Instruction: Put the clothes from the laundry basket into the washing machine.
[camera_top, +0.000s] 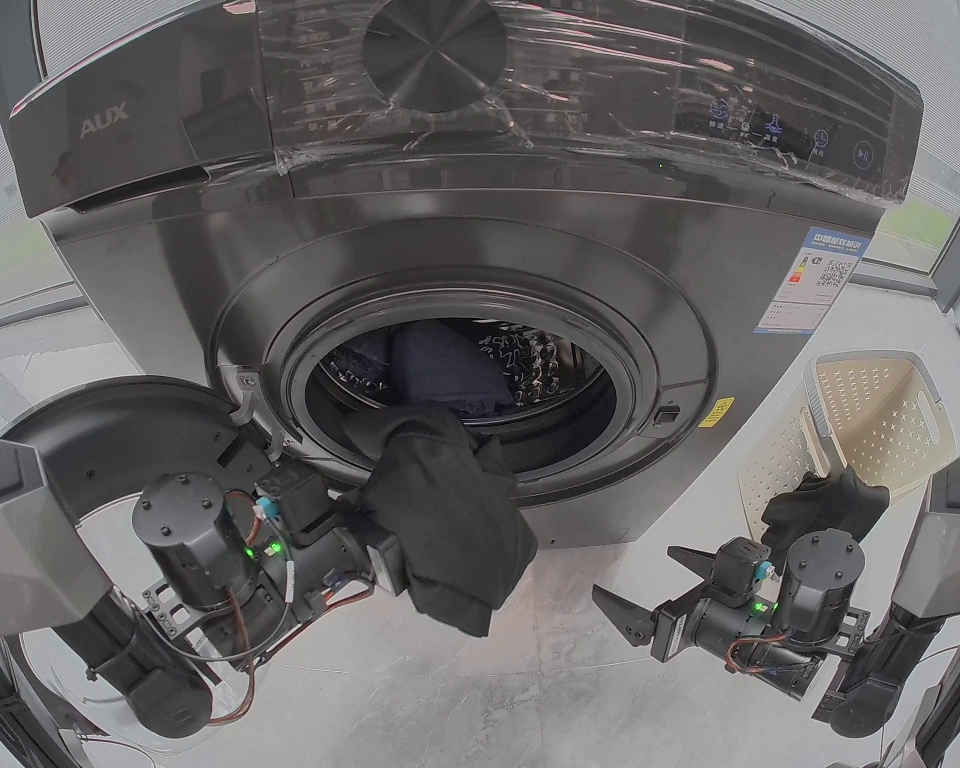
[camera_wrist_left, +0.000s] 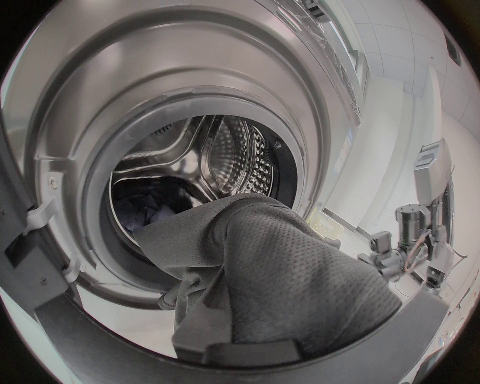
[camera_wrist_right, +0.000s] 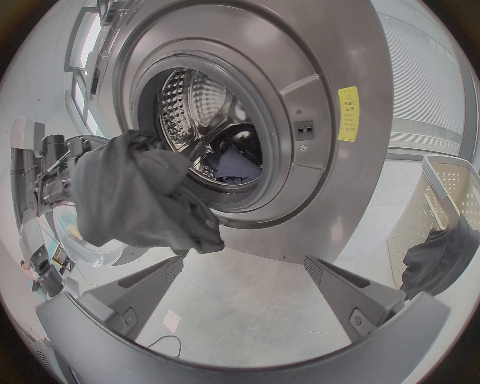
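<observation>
Black fabric tells most of the story. At the far left the washing machine's door (camera_top: 100, 450) is swung wide open, so the mouth of the drum (camera_top: 470, 375) is clear for loading. Just in front of the door, the left gripper (camera_top: 400, 568) is clamped on a black garment (camera_top: 450, 520). Its fingers are buried in the cloth, which bunches over them and hangs in a heavy fold below. The garment's upper end already lies on the lower lip of the opening while the bulk sags outside. I judge it is held this high and close so it can be pushed over the rubber seal rather than slide down the machine's front.

Inside the drum, against its lower back, lies dark blue clothing (camera_top: 440, 370), so some of the load is already in.

To the right, low before the machine's right front corner, the right gripper (camera_top: 655, 590) hangs with its fingers spread apart and nothing between them. Beside it the cream laundry basket (camera_top: 880, 420) leans by the machine's right side, with one more dark garment (camera_top: 825, 505) draped over its near rim. That piece appears to be the next pick, and the free gripper is well placed for it.
</observation>
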